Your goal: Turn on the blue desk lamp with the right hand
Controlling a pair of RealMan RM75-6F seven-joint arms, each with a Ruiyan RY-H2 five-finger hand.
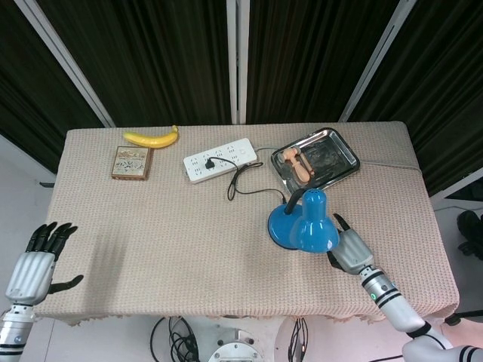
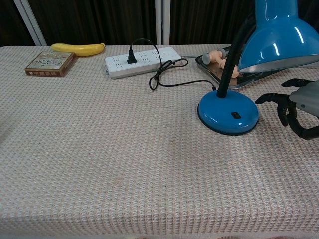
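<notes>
Beside lamp (image 2: 228, 113) base, R hand (image 2: 298, 107) hovers empty, fingers (image 2: 284, 113) curled apart, not touching; L hand (image 1: 34, 265) off counter (image 1: 151, 226), fingers spread, empty
</notes>
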